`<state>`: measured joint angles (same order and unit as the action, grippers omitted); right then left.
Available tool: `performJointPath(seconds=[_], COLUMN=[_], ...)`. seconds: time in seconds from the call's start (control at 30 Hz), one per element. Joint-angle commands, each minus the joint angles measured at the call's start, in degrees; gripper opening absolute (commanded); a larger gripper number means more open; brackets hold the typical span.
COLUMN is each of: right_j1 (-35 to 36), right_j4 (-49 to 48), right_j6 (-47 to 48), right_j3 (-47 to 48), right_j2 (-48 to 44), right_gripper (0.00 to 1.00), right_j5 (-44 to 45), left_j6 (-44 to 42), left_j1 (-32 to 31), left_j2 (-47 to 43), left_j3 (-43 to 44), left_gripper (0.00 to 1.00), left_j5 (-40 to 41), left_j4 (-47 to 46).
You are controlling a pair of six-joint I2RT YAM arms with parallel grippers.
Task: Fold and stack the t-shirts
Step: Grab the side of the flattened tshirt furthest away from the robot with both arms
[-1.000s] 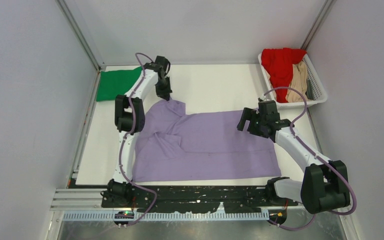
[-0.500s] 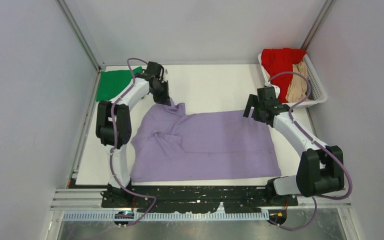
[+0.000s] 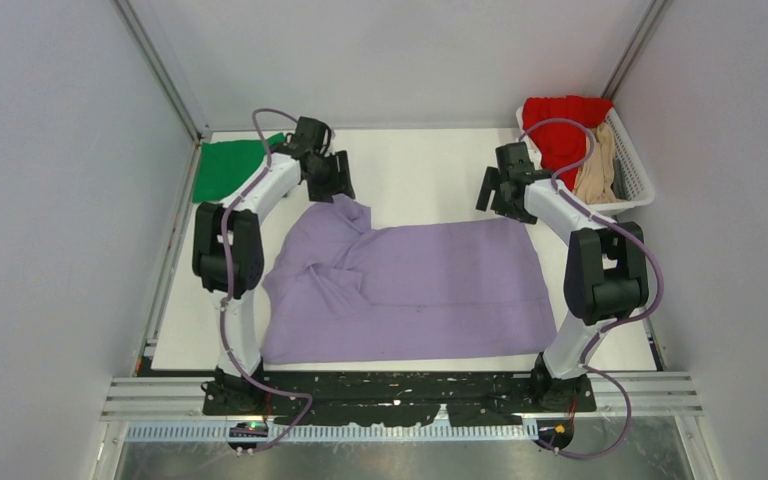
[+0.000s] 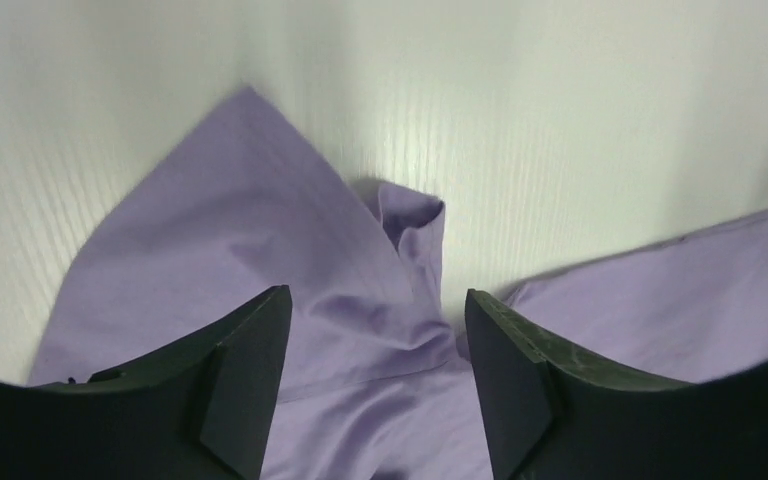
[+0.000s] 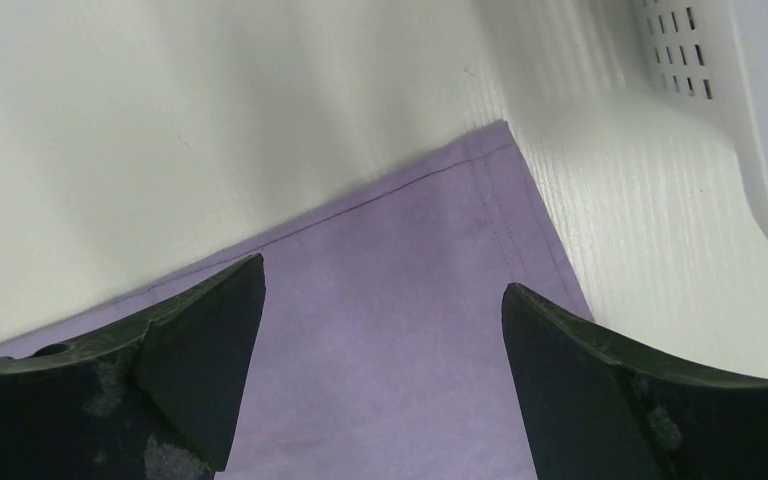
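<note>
A lavender t-shirt (image 3: pixel 410 290) lies spread on the white table, flat on its right half and rumpled at its left, with a sleeve poking up at the far left corner (image 4: pixel 260 200). My left gripper (image 3: pixel 338 182) hovers over that sleeve, open, with nothing between its fingers (image 4: pixel 230 380). My right gripper (image 3: pixel 493 195) hangs open above the shirt's far right corner (image 5: pixel 490 160), holding nothing. A green t-shirt (image 3: pixel 232 166) lies folded at the far left of the table. Red (image 3: pixel 558 128) and tan (image 3: pixel 596 165) t-shirts sit in the basket.
A white slatted basket (image 3: pixel 638 180) stands at the far right corner, its wall close beside my right gripper (image 5: pixel 750 130). Grey walls with metal posts close in the table on three sides. Bare white table (image 3: pixel 420 170) lies beyond the lavender shirt.
My left gripper has let go of the lavender sleeve and opened, and the sleeve now rests on the table. My right arm has swung farther back toward the basket, staying open.
</note>
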<state>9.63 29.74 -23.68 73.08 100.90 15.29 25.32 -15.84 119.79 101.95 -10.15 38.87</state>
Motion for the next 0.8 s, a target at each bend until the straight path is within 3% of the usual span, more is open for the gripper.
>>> performJointPath(seconds=[0.0,0.13,0.3,0.4,0.53,0.57,0.77], right_j1=[-0.1,-0.1,-0.2,-0.2,-0.1,-0.2,-0.9], right_j4=[-1.3,-1.3,-1.4,-1.6,-2.2,-2.8,-0.3], right_j6=[0.2,1.0,1.5,1.5,1.5,1.5,0.6], right_j3=[-0.3,-1.7,-2.8,-2.9,-2.2,-1.5,7.1], right_j2=[-2.3,-2.9,-3.4,-3.3,-2.5,-2.1,6.6], right_gripper=[0.95,0.95,0.95,0.95,0.95,0.95,0.95], right_j5=[0.3,2.0,3.2,3.6,4.2,5.0,5.3], left_j6=[0.4,-2.0,-4.7,-4.9,-5.6,-5.7,-6.7], left_j1=[-0.4,-2.1,-4.7,-4.8,-4.8,-4.9,-4.9], left_j2=[8.4,14.5,14.9,14.3,13.3,12.8,4.0], left_j3=[12.3,20.6,19.7,18.8,19.4,19.2,10.6], left_gripper=[0.7,0.72,0.7,0.51,0.04,0.0,0.0], left_j5=[1.7,1.9,7.7,11.0,12.2,12.1,8.5], left_j4=[6.5,13.2,16.6,17.3,17.9,17.6,11.7])
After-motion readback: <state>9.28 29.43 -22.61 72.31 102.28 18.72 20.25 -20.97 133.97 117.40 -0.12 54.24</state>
